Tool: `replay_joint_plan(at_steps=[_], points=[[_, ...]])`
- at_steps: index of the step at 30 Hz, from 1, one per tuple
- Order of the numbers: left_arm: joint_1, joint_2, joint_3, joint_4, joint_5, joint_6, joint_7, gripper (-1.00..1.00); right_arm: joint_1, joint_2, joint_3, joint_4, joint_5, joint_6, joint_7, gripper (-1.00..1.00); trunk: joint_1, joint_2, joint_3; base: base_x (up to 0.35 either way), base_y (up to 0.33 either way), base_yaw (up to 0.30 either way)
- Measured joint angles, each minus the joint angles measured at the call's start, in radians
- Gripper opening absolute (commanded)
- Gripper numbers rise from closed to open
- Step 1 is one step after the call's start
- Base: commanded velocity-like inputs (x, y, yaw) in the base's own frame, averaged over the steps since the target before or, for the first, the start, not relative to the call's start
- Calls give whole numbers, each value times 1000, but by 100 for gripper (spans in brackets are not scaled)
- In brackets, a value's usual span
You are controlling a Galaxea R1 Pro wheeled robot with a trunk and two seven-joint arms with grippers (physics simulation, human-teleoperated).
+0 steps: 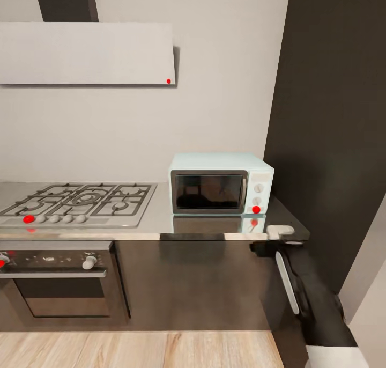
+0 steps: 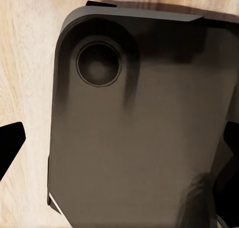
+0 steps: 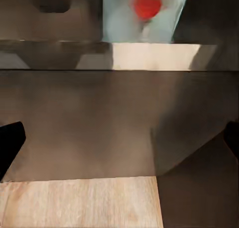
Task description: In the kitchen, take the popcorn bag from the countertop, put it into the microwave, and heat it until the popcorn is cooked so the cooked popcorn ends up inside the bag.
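Closed microwave point(image 1: 221, 183) on countertop point(image 1: 161, 218), beside hob point(image 1: 80, 201); both arms' fingers spread, empty

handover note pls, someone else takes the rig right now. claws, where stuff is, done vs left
Right claw: open, holding nothing, fingertips wide apart, aimed at the dark cabinet front below the countertop, with the microwave's red light above it. Right arm is raised by the counter's right end.
Left claw: open, empty, pointing down at the robot's dark base over wood floor.
Microwave: on the countertop right of the hob, door shut, red light lit. Something dark behind the glass; cannot tell what.
Popcorn bag: I can't locate it.
Done: cannot confirm the bag is loaded.
Left: check inside the microwave, confirm heating.
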Motion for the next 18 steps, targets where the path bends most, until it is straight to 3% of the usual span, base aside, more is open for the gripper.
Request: replay_joint_plan(at_steps=[3,6,10,11,18], points=[[0,0,0,0,0,1,0,100,-178,17,0,3,0,0,-9,100,0,0,0,0,0,0],[0,-1,-1,0,0,1,0,100,-264,55,1,7,7,0,-53,100,0,0,0,0,0,0],[0,-2,-1,0,-1,1,0,100,-294,128,7,9,8,-1,-136,100,0,0,0,0,0,0],[0,-2,-2,0,-1,2,0,100,-297,141,22,15,0,-44,-154,100,0,0,0,0,0,0],[0,-3,-9,0,-12,3,-10,100,-292,157,38,175,-1,-242,-161,100,0,0,0,0,0,0]])
